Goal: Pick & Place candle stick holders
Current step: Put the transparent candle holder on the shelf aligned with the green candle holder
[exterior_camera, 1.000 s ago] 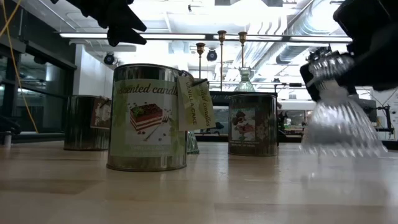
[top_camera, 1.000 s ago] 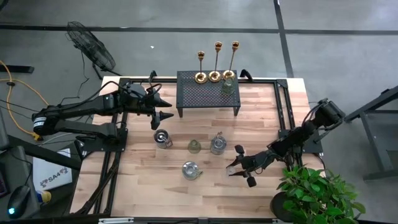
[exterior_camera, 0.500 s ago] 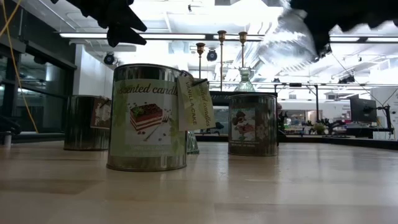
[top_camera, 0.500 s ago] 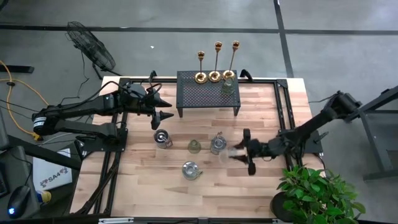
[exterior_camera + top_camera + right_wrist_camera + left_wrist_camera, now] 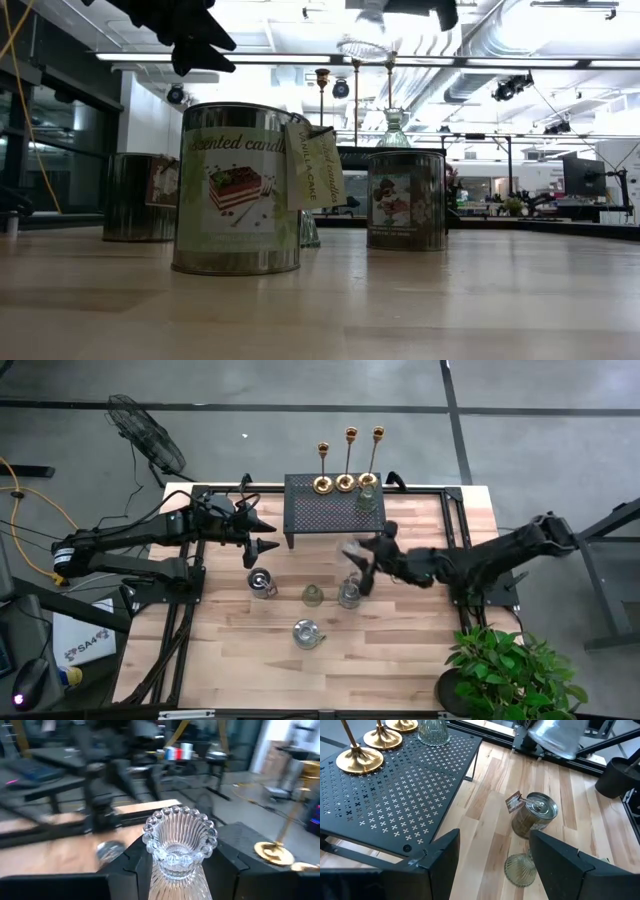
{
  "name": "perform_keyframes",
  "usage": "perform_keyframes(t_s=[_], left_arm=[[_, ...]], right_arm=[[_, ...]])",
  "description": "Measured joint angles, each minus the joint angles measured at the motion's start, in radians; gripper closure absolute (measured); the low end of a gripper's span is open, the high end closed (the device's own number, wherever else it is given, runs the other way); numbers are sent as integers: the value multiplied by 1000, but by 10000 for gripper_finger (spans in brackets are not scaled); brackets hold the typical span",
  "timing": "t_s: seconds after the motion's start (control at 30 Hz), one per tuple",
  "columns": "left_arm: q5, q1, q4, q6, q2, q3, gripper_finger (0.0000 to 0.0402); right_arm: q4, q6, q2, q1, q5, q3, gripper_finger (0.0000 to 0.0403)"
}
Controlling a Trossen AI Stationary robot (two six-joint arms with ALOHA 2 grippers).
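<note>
Three tall gold stick holders (image 5: 349, 460) stand by their round bases on the far edge of the black mesh stand (image 5: 320, 510). A clear glass holder (image 5: 367, 498) stands beside them. Another glass holder (image 5: 313, 595) stands on the table. My right gripper (image 5: 364, 556) is shut on a ribbed clear glass holder (image 5: 177, 852), in the air just near of the stand. The held holder also shows high in the low view (image 5: 365, 45). My left gripper (image 5: 270, 532) is open and empty in the air at the stand's left end. My right gripper pinches the glass holder's ribbed body (image 5: 160, 870) between its two fingers (image 5: 132, 865), just below the beaded rim (image 5: 180, 827). The arm reaches in from the table's right. The holder is lifted clear, well above the table.
Three candle tins stand on the table: one at the left (image 5: 262, 582), one in the middle (image 5: 348, 593), one nearer the front (image 5: 307, 632). A potted plant (image 5: 510, 665) stands at the near right corner. Black frame rails (image 5: 455, 530) run along both sides.
My right gripper has risen from the table's near right and gone toward the far edge and left, to the mesh stand. The glass holder has gone with it, lifted clear of the table and high above the tins.
</note>
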Motion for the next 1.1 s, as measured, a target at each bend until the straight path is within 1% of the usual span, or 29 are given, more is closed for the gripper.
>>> perform_keyframes(t_s=[0.13, 0.23, 0.3, 0.43, 0.53, 0.67, 0.8, 1.1], left_arm=[[1, 0, -3, 0, 0, 0, 168], [1, 0, -8, 0, 0, 0, 168], [3, 0, -8, 0, 0, 0, 168], [3, 0, -7, 0, 0, 0, 168], [3, 0, -7, 0, 0, 0, 168], [3, 0, -7, 0, 0, 0, 168], [3, 0, -7, 0, 0, 0, 168], [3, 0, -7, 0, 0, 0, 168]], right_arm=[[-10, 63, 66, -71, 11, 67, 274], [-22, 72, 131, -106, 23, 114, 274], [-29, 79, 178, -121, 76, 149, 274], [-113, 174, 264, -143, 251, 238, 274], [-198, 219, 317, -163, 306, 299, 274], [-226, 278, 380, -202, 318, 343, 274], [-239, 375, 418, -247, 316, 348, 274], [-266, 415, 424, -330, 317, 347, 274]])
